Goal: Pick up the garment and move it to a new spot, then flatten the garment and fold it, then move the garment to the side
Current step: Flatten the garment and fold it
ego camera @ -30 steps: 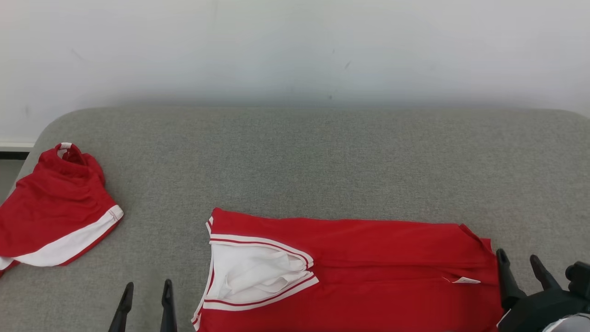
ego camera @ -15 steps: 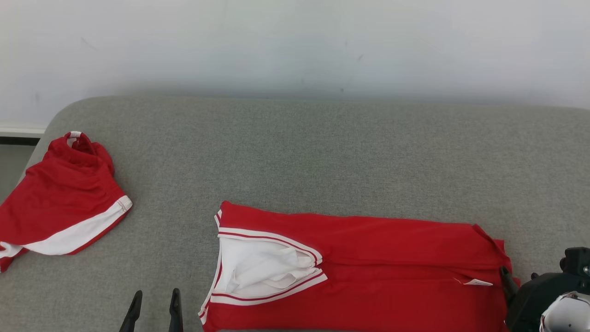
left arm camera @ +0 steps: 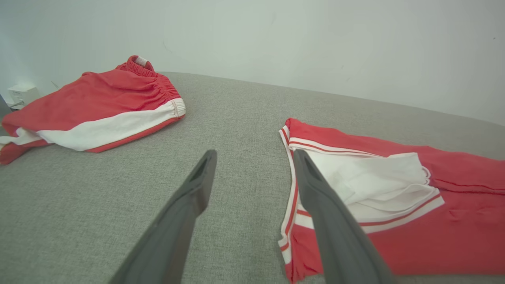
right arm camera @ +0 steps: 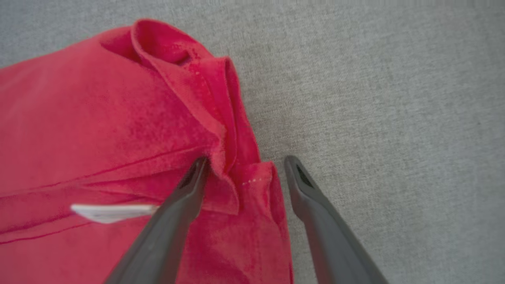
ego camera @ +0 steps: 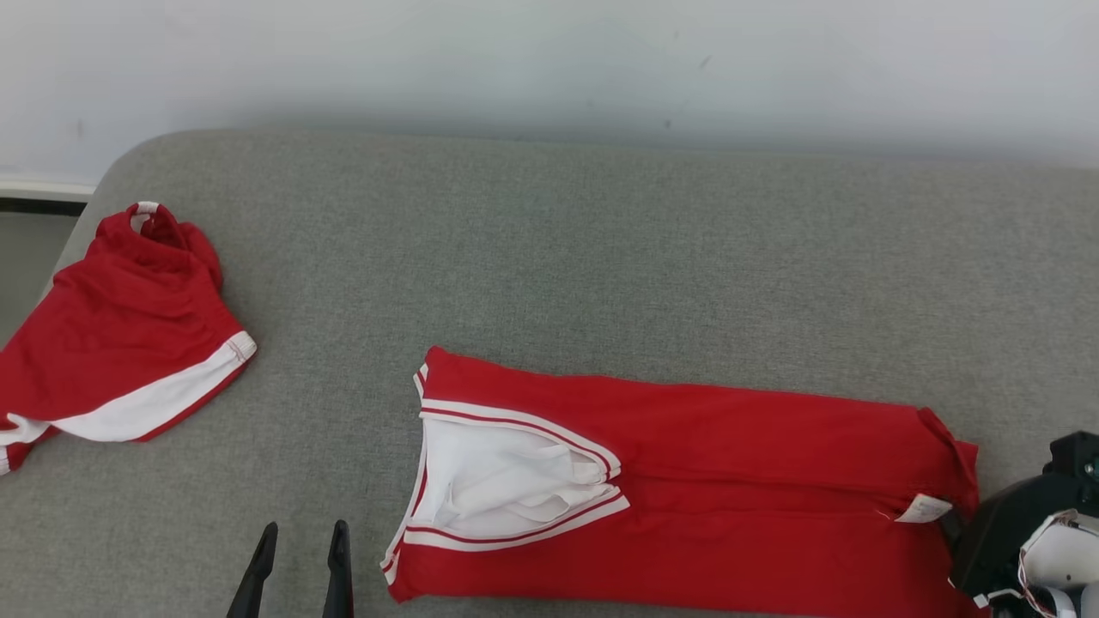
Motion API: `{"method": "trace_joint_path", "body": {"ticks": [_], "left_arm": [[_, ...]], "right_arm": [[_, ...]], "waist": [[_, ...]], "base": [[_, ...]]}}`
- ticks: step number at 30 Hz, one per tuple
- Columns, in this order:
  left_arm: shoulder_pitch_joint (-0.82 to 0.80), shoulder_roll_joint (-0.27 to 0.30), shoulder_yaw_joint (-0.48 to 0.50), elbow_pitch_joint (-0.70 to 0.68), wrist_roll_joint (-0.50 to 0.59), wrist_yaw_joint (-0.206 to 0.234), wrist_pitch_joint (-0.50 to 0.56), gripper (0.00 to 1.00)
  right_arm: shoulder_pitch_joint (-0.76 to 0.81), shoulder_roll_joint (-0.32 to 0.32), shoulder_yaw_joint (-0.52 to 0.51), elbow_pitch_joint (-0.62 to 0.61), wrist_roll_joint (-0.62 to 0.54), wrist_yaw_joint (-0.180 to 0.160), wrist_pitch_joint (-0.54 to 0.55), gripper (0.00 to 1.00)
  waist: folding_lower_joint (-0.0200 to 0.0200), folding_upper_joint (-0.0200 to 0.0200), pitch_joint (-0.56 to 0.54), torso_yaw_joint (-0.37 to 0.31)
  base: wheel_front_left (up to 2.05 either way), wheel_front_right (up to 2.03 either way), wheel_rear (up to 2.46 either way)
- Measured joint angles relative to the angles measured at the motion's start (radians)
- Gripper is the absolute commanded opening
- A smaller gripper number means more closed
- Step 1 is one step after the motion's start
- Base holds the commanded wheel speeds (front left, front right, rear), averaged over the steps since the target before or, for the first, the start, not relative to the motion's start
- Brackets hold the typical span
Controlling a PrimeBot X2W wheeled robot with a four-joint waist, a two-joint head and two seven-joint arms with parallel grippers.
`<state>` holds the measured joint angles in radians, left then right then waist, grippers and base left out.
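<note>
Garment: a red jersey [ego camera: 730,481] folded into a long strip, lying flat near the front of the grey cushion [ego camera: 601,240], white-trimmed neck opening to the left, hem to the right
Head view: takes in the whole strip end to end, with red and white shorts [ego camera: 120,343] well apart at the cushion's left edge
Left wrist view: a low angle on the white lining bunched inside the neck opening
Right wrist view: a close look at the hem corner, rolled and puckered, with a white tag [right arm camera: 110,212] beside it
Left gripper [ego camera: 300,571]: released, fingers spread over bare cushion just left of the neck trim
Right gripper [right arm camera: 245,161]: released, one finger over red cloth, the other over bare cushion; contact cannot be told
Edges: the cushion's left corner is rounded; its back edge meets a pale wall [ego camera: 549,60]
Open room: broad bare cushion behind the jersey, and a gap between jersey and shorts
</note>
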<state>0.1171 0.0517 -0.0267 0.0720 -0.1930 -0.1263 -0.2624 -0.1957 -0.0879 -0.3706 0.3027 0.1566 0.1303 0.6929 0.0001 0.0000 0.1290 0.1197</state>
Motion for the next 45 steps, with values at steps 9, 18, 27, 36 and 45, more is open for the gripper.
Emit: {"method": "trace_joint_path", "body": {"ticks": [9,18,27,36,45], "left_arm": [[-0.015,0.000,-0.005,0.001,-0.004,-0.003,0.000,1.00],[-0.022,0.000,-0.004,0.001,-0.015,-0.003,0.000,1.00],[-0.025,-0.001,-0.001,0.002,-0.022,-0.003,0.000,1.00],[-0.025,-0.001,-0.004,0.002,-0.023,-0.003,0.000,1.00],[-0.021,-0.001,-0.002,-0.001,-0.027,-0.003,0.000,1.00]], "right_arm": [[-0.047,-0.023,0.051,0.007,0.018,-0.002,0.067,0.00],[-0.069,-0.021,0.012,-0.006,-0.007,0.002,0.055,0.00],[-0.047,-0.059,-0.153,-0.083,-0.089,0.002,0.047,0.00],[0.013,-0.093,-0.181,-0.225,-0.105,0.002,0.073,0.00],[0.078,-0.023,0.069,-0.415,-0.013,0.002,0.156,0.00]], "waist": [[-0.0001,0.0000,0.032,0.023],[0.0000,0.0000,0.039,0.019],[0.0000,0.0001,0.034,-0.001],[0.0000,0.0000,0.014,-0.018],[-0.0002,0.0000,-0.011,-0.025]], "base": [[0.00,0.00,0.00],[0.00,0.00,0.00],[0.00,0.00,0.00],[0.00,0.00,0.00],[0.00,0.00,0.00]]}}
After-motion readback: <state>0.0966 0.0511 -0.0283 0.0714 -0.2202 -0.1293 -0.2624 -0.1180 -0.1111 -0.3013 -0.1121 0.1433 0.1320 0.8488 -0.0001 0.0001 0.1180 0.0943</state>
